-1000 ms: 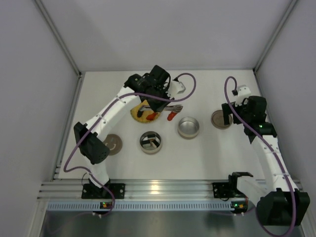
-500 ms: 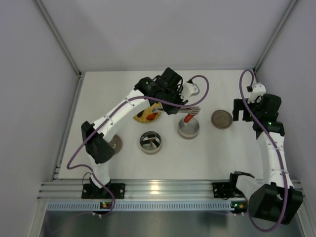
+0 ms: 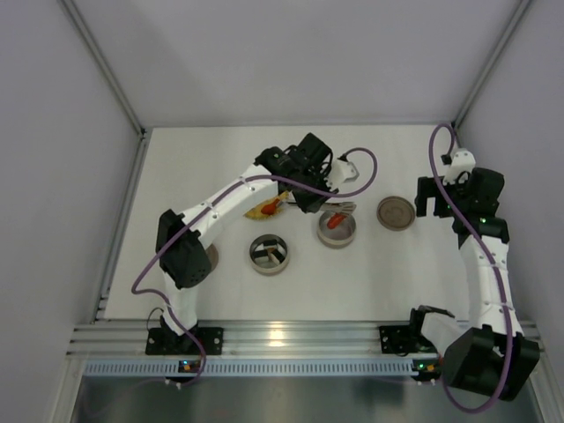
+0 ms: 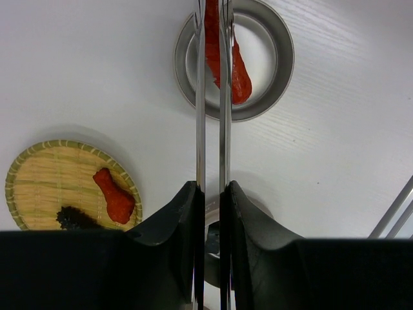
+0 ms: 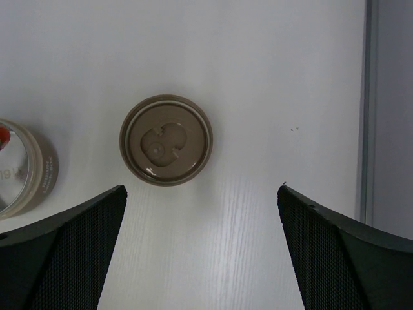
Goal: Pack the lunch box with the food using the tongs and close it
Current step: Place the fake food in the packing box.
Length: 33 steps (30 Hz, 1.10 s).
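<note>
My left gripper (image 4: 211, 188) (image 3: 314, 179) is shut on the tongs (image 4: 201, 97), squeezing their two thin metal arms close together. A red-orange food piece (image 4: 236, 70) (image 3: 333, 220) sits between the tong tips, over the inside of a round steel lunch box tin (image 4: 281, 61) (image 3: 338, 234). A second red piece (image 4: 116, 200) and a dark-wrapped piece (image 4: 72, 218) lie on the yellow woven plate (image 4: 39, 187) (image 3: 261, 211). My right gripper (image 5: 201, 190) (image 3: 425, 201) is open, just short of a brown round lid (image 5: 166, 140) (image 3: 396, 212).
A second steel tin (image 3: 269, 254) holding sushi pieces stands in front of the plate. Another brown lid (image 3: 209, 257) lies mostly hidden behind the left arm's elbow. Frame rails run along the table's right edge (image 5: 369, 103) and left edge.
The left arm swung right, carrying the red piece in the tongs from beside the plate to over the steel tin. The right gripper drew back from the brown lid, then held still.
</note>
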Motion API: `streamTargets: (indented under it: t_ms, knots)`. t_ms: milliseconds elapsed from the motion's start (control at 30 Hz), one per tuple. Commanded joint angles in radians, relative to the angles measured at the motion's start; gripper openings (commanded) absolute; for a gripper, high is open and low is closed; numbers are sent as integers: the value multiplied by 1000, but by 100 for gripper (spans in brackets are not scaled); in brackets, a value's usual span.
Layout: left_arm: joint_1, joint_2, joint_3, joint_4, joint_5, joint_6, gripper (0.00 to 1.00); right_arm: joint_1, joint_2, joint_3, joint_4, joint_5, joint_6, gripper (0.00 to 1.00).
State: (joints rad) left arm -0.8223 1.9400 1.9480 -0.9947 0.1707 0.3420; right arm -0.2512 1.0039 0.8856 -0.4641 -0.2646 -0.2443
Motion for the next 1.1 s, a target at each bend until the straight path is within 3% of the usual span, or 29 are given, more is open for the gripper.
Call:
streamTargets:
  t_ms: [0,400,767,933,1067]
  knots:
    - [-5,-32,-30,82,12,-6,17,-13,-2,29,-15,-25,-18,99]
    - [-5,-50,-95,113,6,0,49,-16,7,26,-13,-32,-21,99]
    - [8,-93,88,-8,-40,18,46,-16,2,32,-21,-44,-26,99]
    - [78,-199,-10,-73,-22,20,46,-17,5,33,-25,-51,-38,99]
    - [219,-271,-113,-120,9,38,46,-16,15,33,-33,-62,-41,99]
